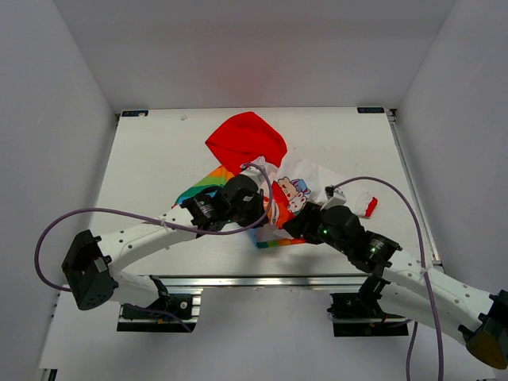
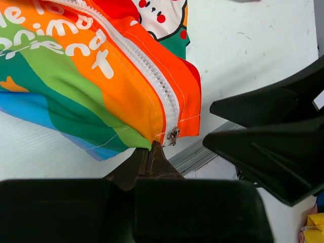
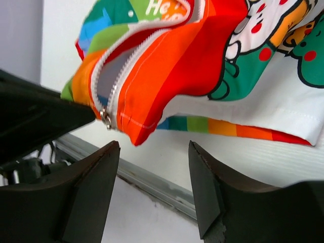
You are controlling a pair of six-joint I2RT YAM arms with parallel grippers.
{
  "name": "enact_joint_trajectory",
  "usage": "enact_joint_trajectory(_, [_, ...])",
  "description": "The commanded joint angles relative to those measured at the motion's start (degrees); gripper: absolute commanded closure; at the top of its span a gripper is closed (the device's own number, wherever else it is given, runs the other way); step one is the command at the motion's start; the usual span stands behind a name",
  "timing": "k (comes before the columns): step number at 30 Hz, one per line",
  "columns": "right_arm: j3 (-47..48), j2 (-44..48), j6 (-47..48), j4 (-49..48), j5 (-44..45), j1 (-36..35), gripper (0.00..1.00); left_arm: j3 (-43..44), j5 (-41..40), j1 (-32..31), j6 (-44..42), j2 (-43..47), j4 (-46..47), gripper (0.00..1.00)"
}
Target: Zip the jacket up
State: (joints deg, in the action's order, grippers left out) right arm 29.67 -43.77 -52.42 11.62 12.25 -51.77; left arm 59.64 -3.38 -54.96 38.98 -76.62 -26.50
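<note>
The jacket point(image 1: 274, 171) lies on the table, red hood at the back, rainbow hem toward me. My left gripper point(image 2: 150, 148) is shut on the bottom hem corner of the jacket point(image 2: 101, 76), right beside the small metal zipper slider point(image 2: 173, 135) at the foot of the white zipper. In the right wrist view the slider point(image 3: 106, 119) hangs at the lifted orange hem corner, with the zipper parted above it. My right gripper point(image 3: 154, 147) is open and empty, just below and in front of that corner, not touching it.
The table's near metal edge rail point(image 3: 147, 181) runs nearer to me than both grippers. The right gripper's black fingers point(image 2: 268, 136) fill the right of the left wrist view. A jacket sleeve with a red cuff point(image 1: 371, 208) lies to the right.
</note>
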Motion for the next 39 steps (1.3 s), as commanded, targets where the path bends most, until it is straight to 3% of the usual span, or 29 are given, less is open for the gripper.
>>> enact_joint_trajectory(1, [-0.5, 0.7, -4.0, -8.4, -1.0, 2.0, 0.39, -0.3, 1.0, -0.2, 0.5, 2.3, 1.5, 1.00])
enact_joint_trajectory(8, [-3.4, -1.8, -3.9, -15.0, -10.3, 6.1, 0.40, -0.3, 1.1, -0.2, 0.5, 2.0, 2.0, 1.00])
enact_joint_trajectory(19, [-4.4, -2.4, -2.5, -17.2, -14.9, 7.6, 0.40, 0.3, 1.4, -0.2, 0.3, 0.9, 2.0, 1.00])
enact_joint_trajectory(27, [-7.0, -2.6, -3.3, -22.9, -16.0, 8.3, 0.59, 1.0, 1.7, -0.2, 0.2, 0.0, 1.4, 1.00])
enact_joint_trajectory(34, [-9.2, -0.8, -3.1, -27.7, -15.4, 8.7, 0.66, 1.4, 2.9, -0.2, 0.1, -1.0, 1.5, 1.00])
enact_joint_trajectory(39, [-9.0, -1.8, -2.3, -29.9, -16.5, 9.1, 0.78, 1.3, 3.4, -0.2, 0.1, -1.3, 2.1, 1.00])
